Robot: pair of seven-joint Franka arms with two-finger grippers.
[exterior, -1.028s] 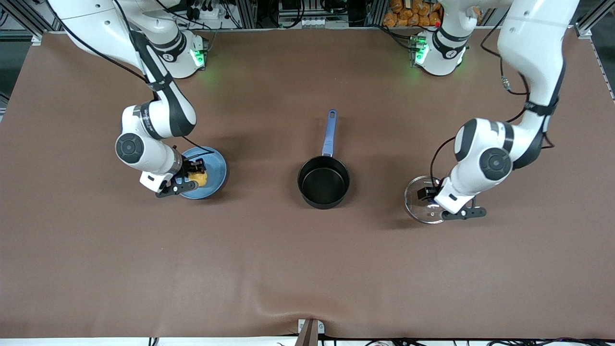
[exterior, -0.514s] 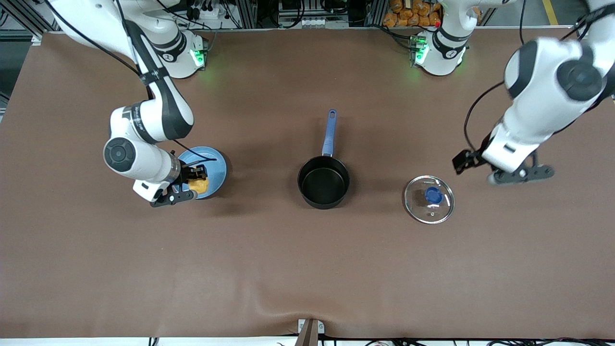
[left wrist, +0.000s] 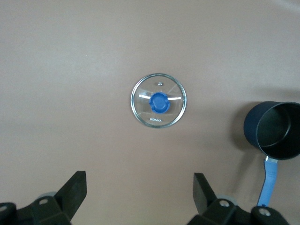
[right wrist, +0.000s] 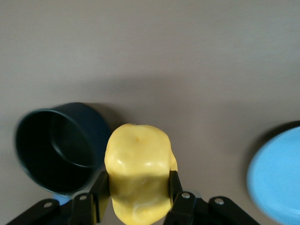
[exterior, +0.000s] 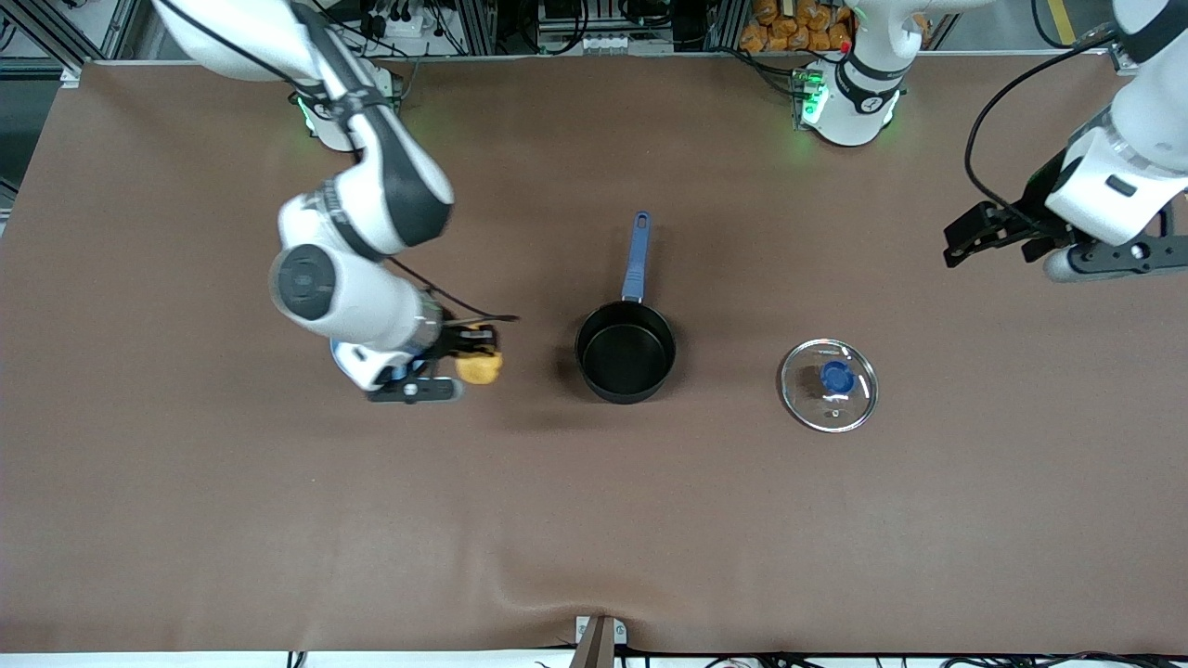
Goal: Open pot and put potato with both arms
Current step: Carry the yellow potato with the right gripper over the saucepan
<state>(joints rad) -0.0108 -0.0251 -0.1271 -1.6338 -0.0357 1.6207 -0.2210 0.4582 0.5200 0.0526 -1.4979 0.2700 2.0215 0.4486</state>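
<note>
The black pot (exterior: 625, 351) stands uncovered mid-table, its blue handle (exterior: 637, 255) pointing toward the robots' bases. Its glass lid (exterior: 829, 385) with the blue knob lies flat on the table beside it, toward the left arm's end. My right gripper (exterior: 471, 356) is shut on the yellow potato (exterior: 481, 368), up in the air over bare table between the plate and the pot. In the right wrist view the potato (right wrist: 138, 173) sits between the fingers, with the pot (right wrist: 56, 145) close by. My left gripper (exterior: 998, 243) hangs open and empty, high over the table's left-arm end; its wrist view shows the lid (left wrist: 158, 100) and pot (left wrist: 276, 130).
A light-blue plate (right wrist: 276, 178) lies on the table toward the right arm's end, mostly hidden under the right arm in the front view. A brown mat covers the table.
The right gripper has lifted the potato off the plate and carried it toward the pot. The left arm has risen off the lid and swung away toward its end of the table.
</note>
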